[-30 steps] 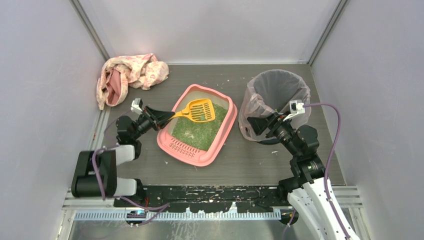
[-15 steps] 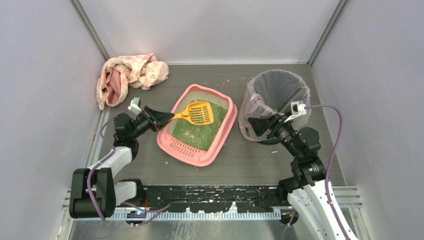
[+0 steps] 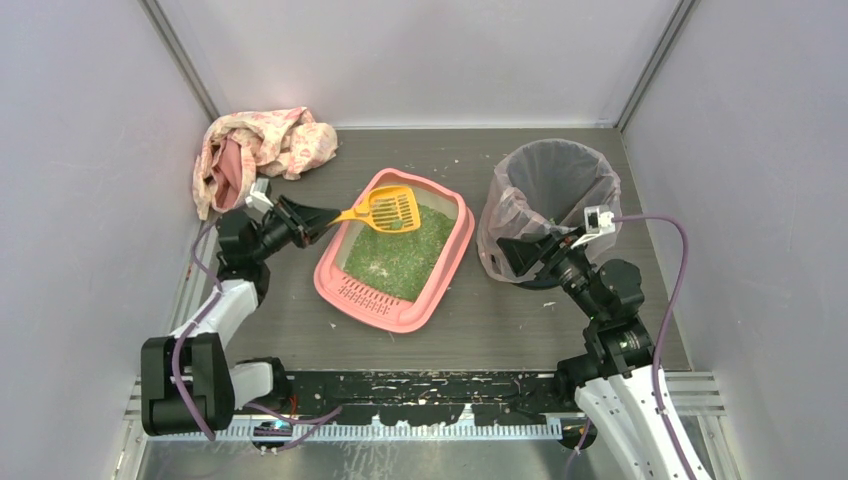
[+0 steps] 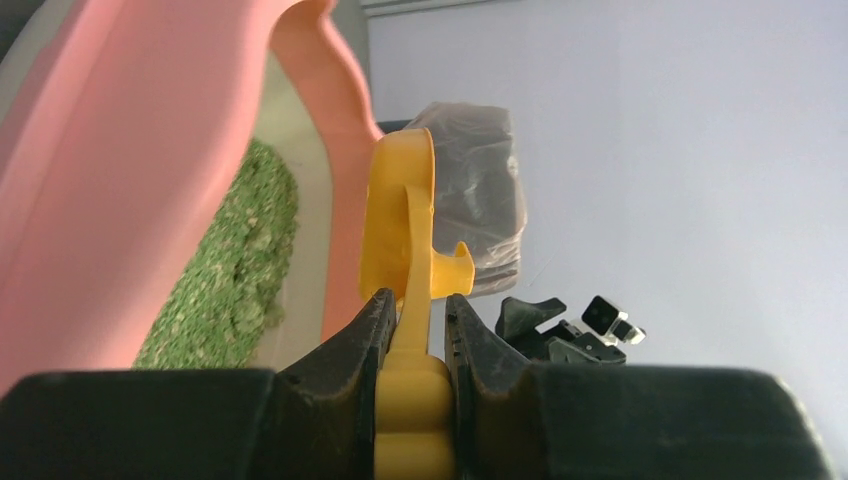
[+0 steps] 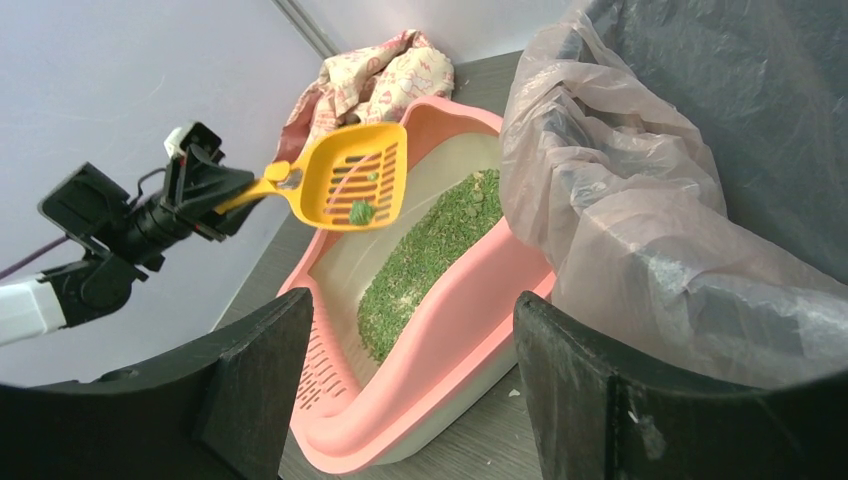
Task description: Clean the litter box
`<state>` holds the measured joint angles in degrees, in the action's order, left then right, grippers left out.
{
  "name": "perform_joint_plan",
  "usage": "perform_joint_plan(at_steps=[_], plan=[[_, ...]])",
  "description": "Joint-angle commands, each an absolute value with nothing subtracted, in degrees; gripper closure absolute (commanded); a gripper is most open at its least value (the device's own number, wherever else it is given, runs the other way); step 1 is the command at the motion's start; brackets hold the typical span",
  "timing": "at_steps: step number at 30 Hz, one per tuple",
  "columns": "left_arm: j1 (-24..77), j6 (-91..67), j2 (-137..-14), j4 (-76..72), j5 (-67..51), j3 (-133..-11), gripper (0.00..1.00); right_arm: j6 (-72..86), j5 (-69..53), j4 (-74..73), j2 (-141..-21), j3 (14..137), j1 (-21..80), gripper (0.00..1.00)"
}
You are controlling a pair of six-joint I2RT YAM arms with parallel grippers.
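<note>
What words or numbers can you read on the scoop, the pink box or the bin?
None: no text is readable anywhere.
The yellow scoop, the pink litter box and the bagged bin are plain.
The cloth has a pink print, too blurred to read.

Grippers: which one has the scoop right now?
The left gripper, fingers shut on the yellow scoop by its handle; the right gripper stands open beside the bin.
</note>
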<state>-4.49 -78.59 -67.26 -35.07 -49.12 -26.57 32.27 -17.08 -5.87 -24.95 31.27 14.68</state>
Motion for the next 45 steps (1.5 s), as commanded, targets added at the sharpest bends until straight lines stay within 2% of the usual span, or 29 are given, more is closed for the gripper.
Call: perform_joint_plan(at_steps=[1,14,33,38,45], plan=[[-4.6,-76.8,-66.8,-32.2,-49.7,-33.8,1.0,31.9,-17.0,-5.6,-22.8,33.0,14.7,0.22],[-2.8,-79.4,-73.3,-26.8,-46.6,-50.2,1.0,31.6,-16.4,-9.8,-18.7,36.8,14.8,0.22],[22.3,-75.1,-96.7,-15.6,-35.5,-89.2,1.0,27.8,-5.4,-24.4,-8.5,47.0,14.8,0.22],[29.6,-66.1,-104.0,-5.9,-33.5,-102.3,1.0,26.8,-4.1,-27.7,-7.3,49.5,14.7,0.23],[34.7,-39.2,-113.0,11.6,-33.4,-121.2,1.0,25.3,-3.2,-30.3,-6.3,50.7,14.8,0.23]])
